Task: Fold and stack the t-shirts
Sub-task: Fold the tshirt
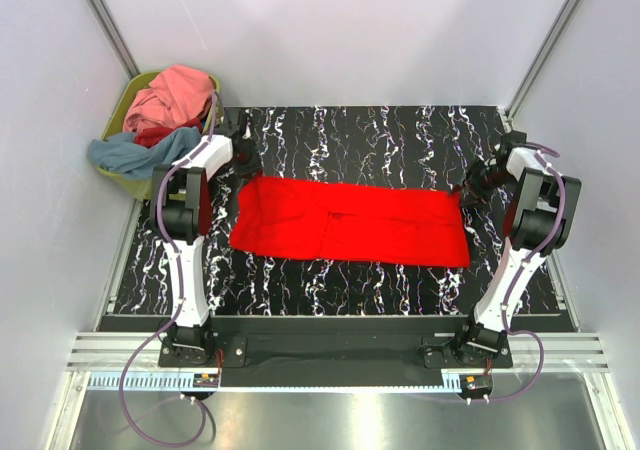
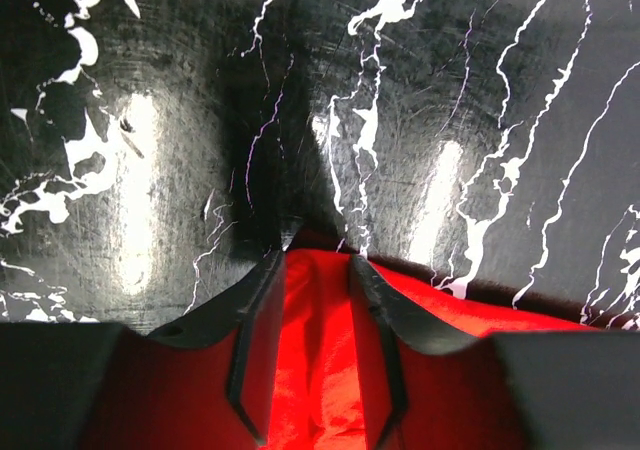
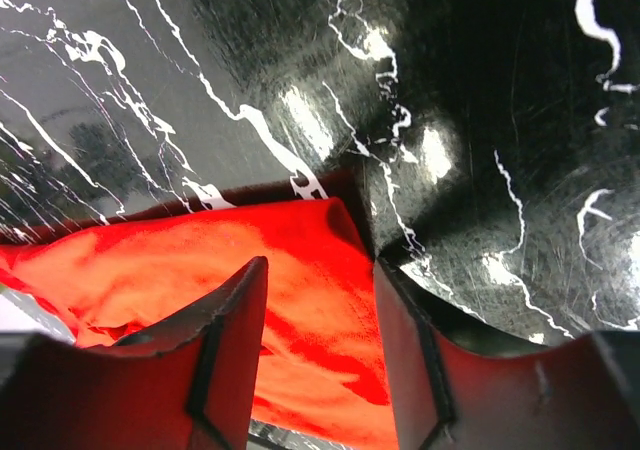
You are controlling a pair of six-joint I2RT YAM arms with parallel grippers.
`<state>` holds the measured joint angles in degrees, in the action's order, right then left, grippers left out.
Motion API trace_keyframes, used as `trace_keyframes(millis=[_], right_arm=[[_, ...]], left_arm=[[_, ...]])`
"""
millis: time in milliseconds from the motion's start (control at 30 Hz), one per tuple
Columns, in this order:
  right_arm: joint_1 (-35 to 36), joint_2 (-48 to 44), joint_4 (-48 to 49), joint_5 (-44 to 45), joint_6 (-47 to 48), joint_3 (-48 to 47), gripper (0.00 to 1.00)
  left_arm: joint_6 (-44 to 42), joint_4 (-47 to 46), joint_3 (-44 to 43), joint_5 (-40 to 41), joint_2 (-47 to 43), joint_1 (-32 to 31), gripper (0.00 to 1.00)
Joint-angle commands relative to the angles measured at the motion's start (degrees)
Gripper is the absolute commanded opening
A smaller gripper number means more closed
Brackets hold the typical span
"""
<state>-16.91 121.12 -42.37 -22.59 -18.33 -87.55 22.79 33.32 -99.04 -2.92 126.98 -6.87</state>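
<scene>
Red t-shirt [image 1: 350,225] lies spread on the worktop [image 1: 380,135]; our right end effector [image 3: 320,265] straddles its corner, jaws apart; we cannot tell whether the left end effector [image 2: 315,260] grips it.

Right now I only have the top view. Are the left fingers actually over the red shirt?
Observer: Yes. Left wrist view: the left fingers straddle the far edge of the bright red cloth t-shirt.
Operator: Closed on it?
Observer: No, they stand apart, with red cloth showing in the gap.
Operator: Right side?
Observer: Right fingers also apart, over the shirt's corner, which rests on the black white-veined tabletop.
</scene>
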Motion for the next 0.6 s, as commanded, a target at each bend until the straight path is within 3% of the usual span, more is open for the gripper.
trace_keyframes(millis=[0,367,567], right_arm=[[-0.2,2.2,-0.5,-1.3,1.9,-2.8,0.53],[-0.2,4.0,-0.4,1.6,2.1,-6.0,0.53],[-0.2,5.3,-0.4,0.3,2.4,-5.9,0.39]], left_arm=[[0.1,-0.6,-2.8,-2.0,1.3,0.4,0.34],[-0.4,-0.7,-3.4,-3.8,2.5,1.3,0.23],[-0.3,-0.7,-4.4,-4.6,2.7,1.6,0.13]])
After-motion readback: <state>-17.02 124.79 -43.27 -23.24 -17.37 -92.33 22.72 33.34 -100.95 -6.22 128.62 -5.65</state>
